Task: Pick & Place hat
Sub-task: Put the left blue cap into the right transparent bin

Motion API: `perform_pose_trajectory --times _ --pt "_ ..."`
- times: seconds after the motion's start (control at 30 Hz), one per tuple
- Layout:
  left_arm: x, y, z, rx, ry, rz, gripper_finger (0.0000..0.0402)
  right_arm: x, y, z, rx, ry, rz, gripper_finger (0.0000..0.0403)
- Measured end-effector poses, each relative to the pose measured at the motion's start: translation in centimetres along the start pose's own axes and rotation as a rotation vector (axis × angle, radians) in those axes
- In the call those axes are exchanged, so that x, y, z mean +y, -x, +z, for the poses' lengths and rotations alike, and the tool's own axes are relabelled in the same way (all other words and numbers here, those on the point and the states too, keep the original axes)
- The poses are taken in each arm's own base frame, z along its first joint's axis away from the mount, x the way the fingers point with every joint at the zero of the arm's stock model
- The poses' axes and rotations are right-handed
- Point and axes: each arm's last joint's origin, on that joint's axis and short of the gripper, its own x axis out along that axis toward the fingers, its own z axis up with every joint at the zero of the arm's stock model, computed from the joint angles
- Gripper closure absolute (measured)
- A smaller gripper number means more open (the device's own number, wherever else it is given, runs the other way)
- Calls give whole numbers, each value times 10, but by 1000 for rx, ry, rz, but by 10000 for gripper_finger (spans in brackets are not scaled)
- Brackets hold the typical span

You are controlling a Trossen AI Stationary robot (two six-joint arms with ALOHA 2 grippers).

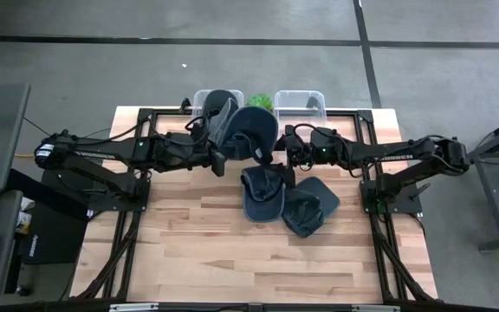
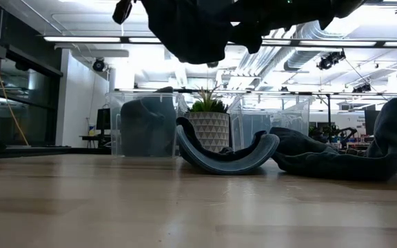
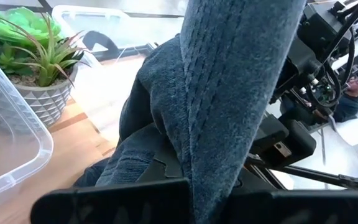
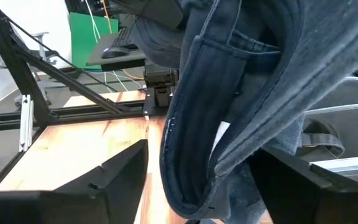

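Note:
A blue hat (image 1: 251, 132) hangs in the air over the far middle of the table, with my left gripper (image 1: 230, 152) shut on it; the low view shows it at the top (image 2: 191, 31). My right gripper (image 1: 282, 156) is open, its fingers (image 4: 104, 180) standing on either side of this hat's lower part (image 4: 197, 143) without plain contact. Two more hats lie on the table: one (image 1: 262, 195) upside down on its crown (image 2: 226, 158), a darker one (image 1: 312, 206) crumpled beside it. My left gripper pinches the hat's stitched brim (image 3: 222, 149) between its two fingers (image 3: 110, 199), coming nearly level from the table's left. The brim stands up on edge beyond the fingers, the crown (image 3: 154, 93) beside it. The hat is lifted clear of the table.
Two clear bins stand at the table's far edge: the left one (image 1: 199, 97) holds a dark hat (image 1: 219, 102), the right one (image 1: 301, 102) stands beside a potted plant (image 1: 261, 100). Bare wood (image 1: 232, 251) lies toward the near edge.

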Motion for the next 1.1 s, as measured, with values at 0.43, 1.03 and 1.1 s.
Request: perform_pose_trajectory --times 0.43,1.03,1.1 --pt "-8 -23 -8 14 15 -65 401 -2 1 0 0 -41 -53 317" --pt "-8 -23 -10 33 3 -73 400 -4 7 6 -30 -115 -96 400" --pt "-8 -24 -10 31 -29 -74 400 -4 10 8 -36 -115 -99 400"
